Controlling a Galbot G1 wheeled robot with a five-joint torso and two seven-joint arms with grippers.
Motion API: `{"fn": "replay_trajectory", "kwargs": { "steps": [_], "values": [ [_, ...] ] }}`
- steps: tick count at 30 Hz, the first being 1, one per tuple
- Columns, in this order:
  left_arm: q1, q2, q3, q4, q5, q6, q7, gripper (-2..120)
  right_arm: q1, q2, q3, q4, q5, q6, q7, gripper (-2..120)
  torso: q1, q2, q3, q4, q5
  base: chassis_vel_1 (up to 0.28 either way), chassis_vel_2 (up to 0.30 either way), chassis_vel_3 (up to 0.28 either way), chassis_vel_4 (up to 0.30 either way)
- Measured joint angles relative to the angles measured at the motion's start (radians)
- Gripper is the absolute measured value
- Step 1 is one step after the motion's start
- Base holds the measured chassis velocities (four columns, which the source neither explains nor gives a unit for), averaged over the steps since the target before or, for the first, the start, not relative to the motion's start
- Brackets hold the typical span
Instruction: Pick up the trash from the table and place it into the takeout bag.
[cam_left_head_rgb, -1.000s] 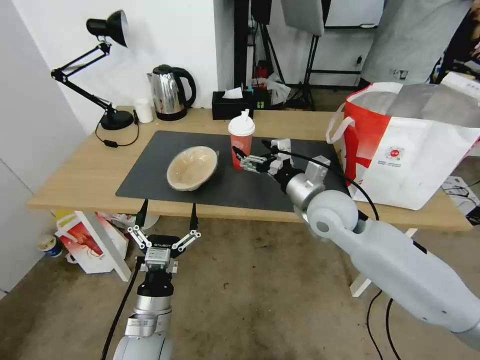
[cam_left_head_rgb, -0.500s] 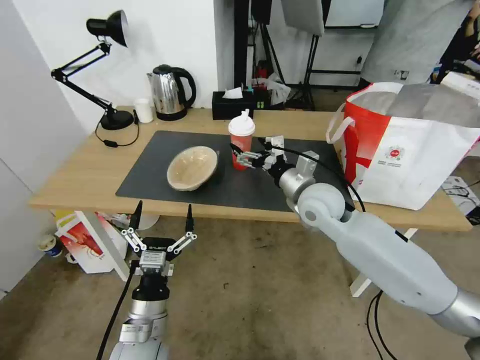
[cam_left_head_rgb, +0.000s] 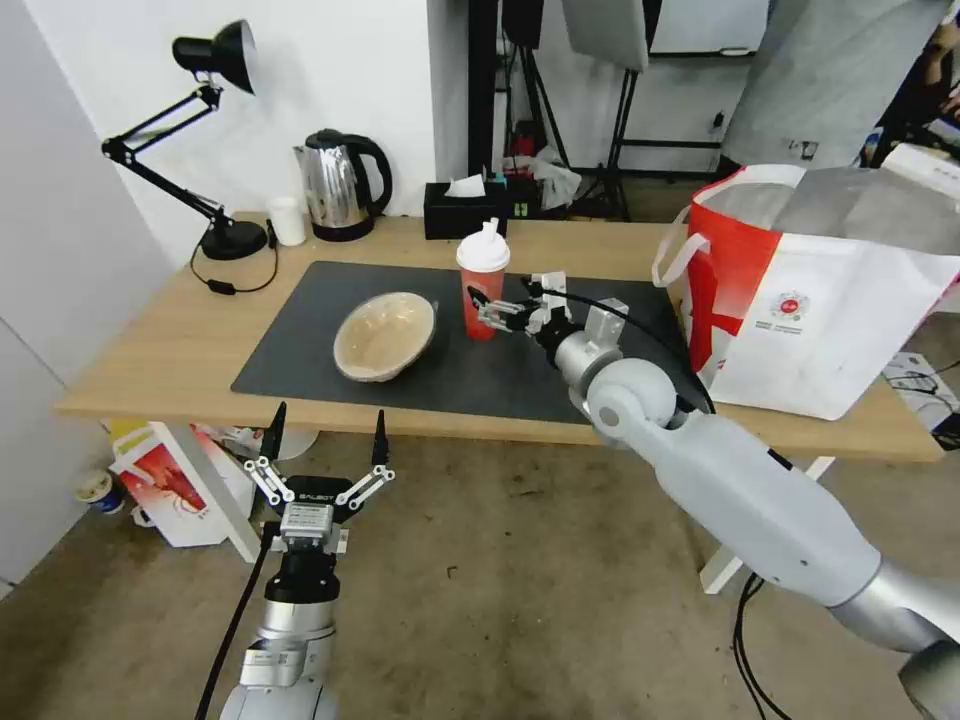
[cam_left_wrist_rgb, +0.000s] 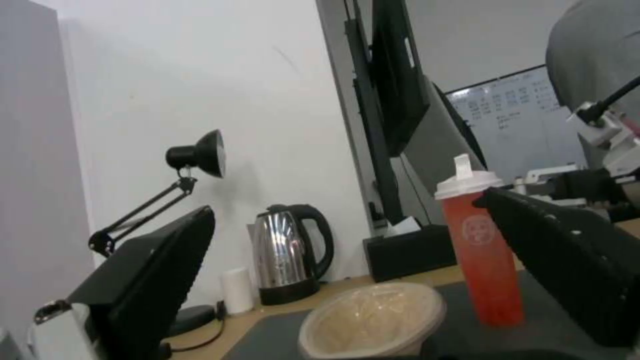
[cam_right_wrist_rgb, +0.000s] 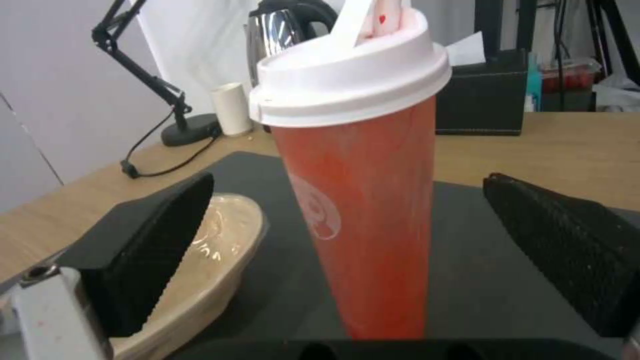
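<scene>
We start at the tall red drink cup (cam_left_head_rgb: 483, 289), which stands upright on the dark grey mat (cam_left_head_rgb: 300, 345) near the middle of the table (cam_left_head_rgb: 150, 350). Its body is a smooth, tapered red cone with a faint round logo, topped by a white domed lid with a raised tab. Our right gripper (cam_left_head_rgb: 487, 308) is level with the cup's lower half and reaches it from the right. From the right wrist camera, the cup (cam_right_wrist_rgb: 360, 200) stands between the two black, finely ribbed fingers (cam_right_wrist_rgb: 147, 245), which are spread wide with a clear gap on each side, so nothing is gripped.

Just left of the cup lies the shallow tan paper bowl (cam_left_head_rgb: 385, 335), tilted, with a glossy, crinkled inner lining. At the right end of the table stands the takeout bag (cam_left_head_rgb: 820, 300), white with a red side panel, looped white handles, a silver foil lining at its open mouth and a small round red logo.

Our left gripper (cam_left_head_rgb: 323, 440) hovers in front of the near edge of the table, above the height of its top, pointing up, its thin fingers apart and holding nothing.

Along the far side we see a black desk lamp (cam_left_head_rgb: 215, 60), a small white cup (cam_left_head_rgb: 288, 221), a shiny steel kettle (cam_left_head_rgb: 340, 185) and a black tissue box (cam_left_head_rgb: 465, 208).
</scene>
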Motion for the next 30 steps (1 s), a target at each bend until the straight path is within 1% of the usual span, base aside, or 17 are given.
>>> {"fn": "replay_trajectory", "kwargs": {
  "steps": [6,30],
  "values": [
    [0.002,-0.001,-0.006,-0.006,0.000,0.000,0.000,100,0.028,0.028,-0.011,-0.059,-0.012,0.016,-0.015,100,0.000,0.000,0.000,0.0000,0.0000,0.000,0.000,0.000,0.000],
    [0.006,-0.005,-0.011,-0.009,-0.001,-0.005,0.000,100,0.069,0.103,-0.028,-0.190,-0.018,0.017,-0.024,100,0.000,0.000,0.000,0.0000,0.0000,0.000,0.000,0.000,0.000]
  ]
}}
